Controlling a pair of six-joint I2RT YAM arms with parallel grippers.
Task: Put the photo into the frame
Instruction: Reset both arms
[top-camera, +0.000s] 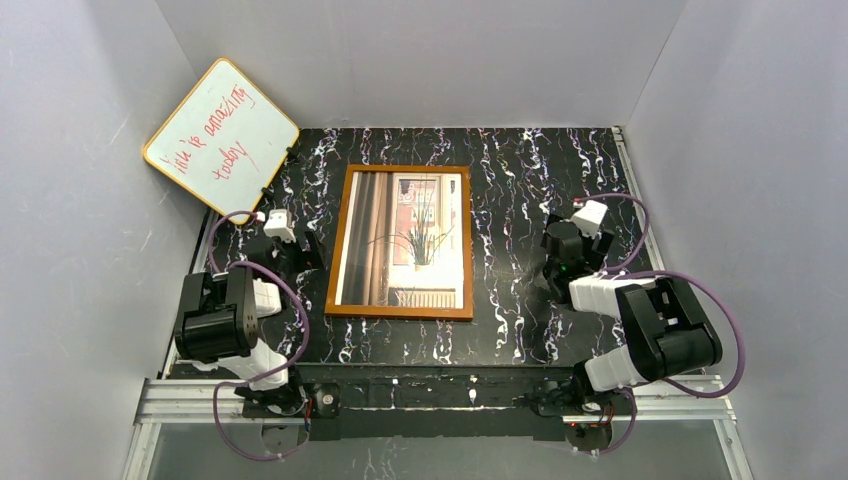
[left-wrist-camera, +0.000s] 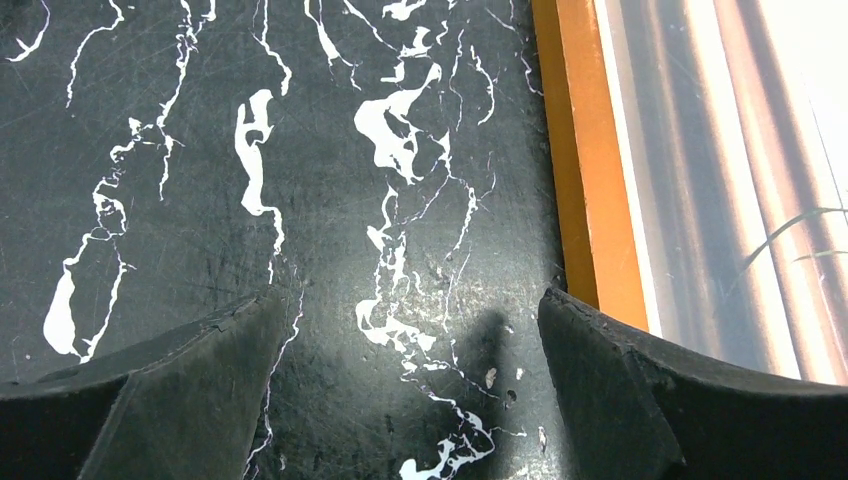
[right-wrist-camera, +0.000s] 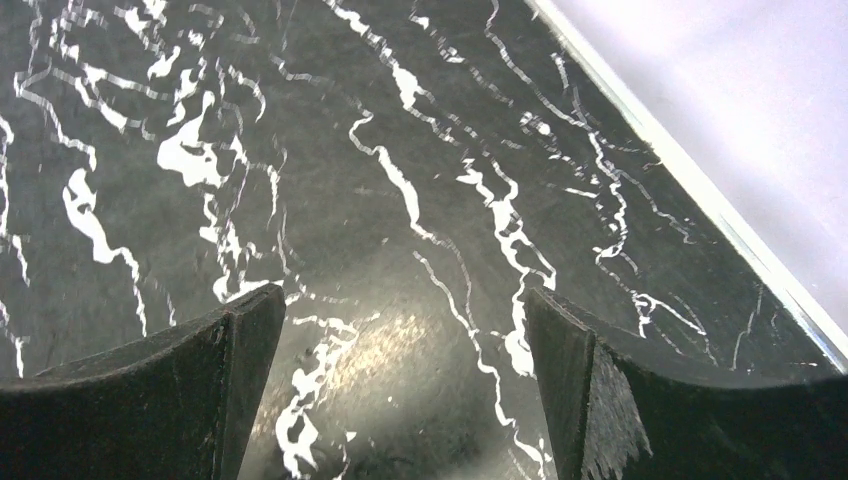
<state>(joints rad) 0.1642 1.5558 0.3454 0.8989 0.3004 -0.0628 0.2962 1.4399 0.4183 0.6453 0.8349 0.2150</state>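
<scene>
The orange-brown wooden frame (top-camera: 338, 240) lies flat in the middle of the black marbled table. The photo (top-camera: 405, 240), with curtains, a bright window and a dark spiky plant, lies inside its border. In the left wrist view the frame's left edge (left-wrist-camera: 592, 170) and the photo's curtain stripes (left-wrist-camera: 720, 190) run along the right side. My left gripper (top-camera: 300, 250) is open and empty, just left of the frame; its fingers (left-wrist-camera: 620, 390) straddle bare table. My right gripper (top-camera: 556, 262) is open and empty over bare table, well right of the frame.
A yellow-edged whiteboard (top-camera: 222, 138) with red writing leans in the back left corner. White walls enclose the table on three sides; the right wall's base (right-wrist-camera: 700, 170) shows close to my right gripper. Purple cables loop round both arms.
</scene>
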